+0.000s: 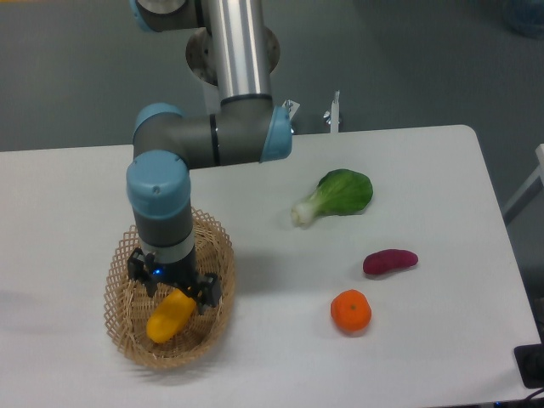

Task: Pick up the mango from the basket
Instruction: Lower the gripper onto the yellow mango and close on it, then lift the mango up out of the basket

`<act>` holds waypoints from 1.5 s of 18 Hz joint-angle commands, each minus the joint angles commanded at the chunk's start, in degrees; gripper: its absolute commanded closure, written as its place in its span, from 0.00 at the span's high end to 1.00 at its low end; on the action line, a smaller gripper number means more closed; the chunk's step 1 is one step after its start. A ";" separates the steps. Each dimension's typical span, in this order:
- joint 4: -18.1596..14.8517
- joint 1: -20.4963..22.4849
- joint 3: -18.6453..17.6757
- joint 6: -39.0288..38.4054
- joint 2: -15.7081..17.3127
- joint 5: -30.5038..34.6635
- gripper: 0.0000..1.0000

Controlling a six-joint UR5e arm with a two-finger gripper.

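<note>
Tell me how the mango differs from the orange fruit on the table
The mango is elongated and yellow-orange; the orange fruit is round and deeper orange. The mango lies inside the basket, while the orange fruit sits on the bare table. The claw hangs right over the mango; nothing is near the orange fruit. Both look smooth-skinned.

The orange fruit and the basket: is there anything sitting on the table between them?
No. In the camera view, only bare white table lies between the orange and the basket; the purple tuber and the leafy green lie elsewhere.
</note>
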 joint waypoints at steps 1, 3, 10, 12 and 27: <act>0.88 0.00 0.26 -0.09 -0.53 0.00 1.00; 1.94 0.00 0.53 -0.01 -1.23 0.09 1.00; 2.38 -0.62 0.27 0.26 -2.38 0.18 1.00; 2.38 -0.62 0.53 0.35 -3.16 0.87 1.00; 4.40 -2.20 0.27 0.17 -4.66 5.45 0.80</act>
